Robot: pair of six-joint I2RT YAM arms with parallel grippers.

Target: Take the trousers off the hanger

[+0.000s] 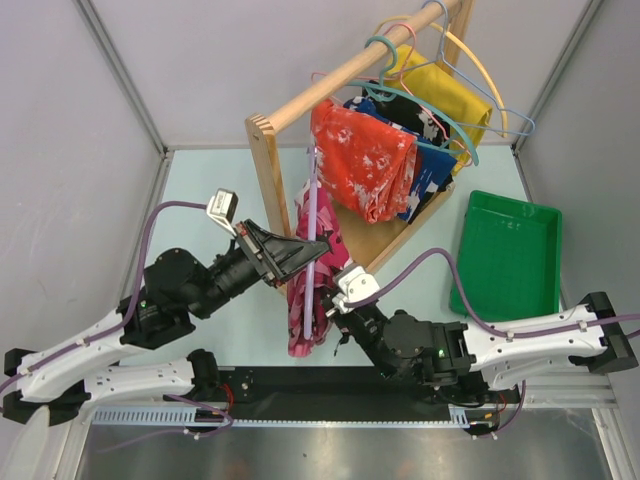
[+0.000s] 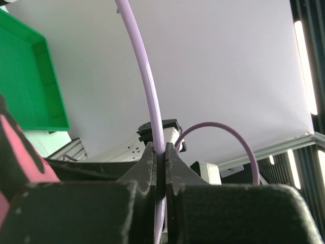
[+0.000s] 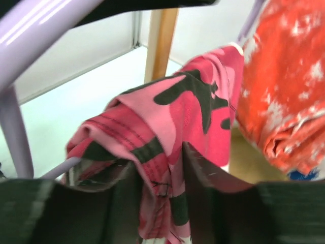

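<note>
On the left, the left gripper (image 2: 161, 155) has its black jaws pressed together on the thin pale lilac plastic hanger (image 2: 145, 76). The smooth, glossy round rod passes straight up through the pinch and bends slightly above it. From overhead, the hanger's long axis runs away from the arms toward the wooden rack (image 1: 270, 170), so the left arm is holding it out in the air just in front of the rack post.

The small cloth trousers in pink, magenta, white and black camouflage (image 3: 188, 101) hang bunched over the hanger, just right of the left jaws and drooping toward the table. They look like soft knit fabric with a ribbed, stitched hem. The right gripper (image 3: 161, 168) is the one on them, its two dark fingers pinching a fold of the cloth near that hem.

I'd judge the coming move to be the right arm drawing the cloth off along or across the rod while the left holds firm.

Further right, a crumpled orange-red garment speckled with white (image 3: 284, 76) hangs just beside the trousers. A green plastic tray (image 1: 512, 262) sits well apart.
</note>
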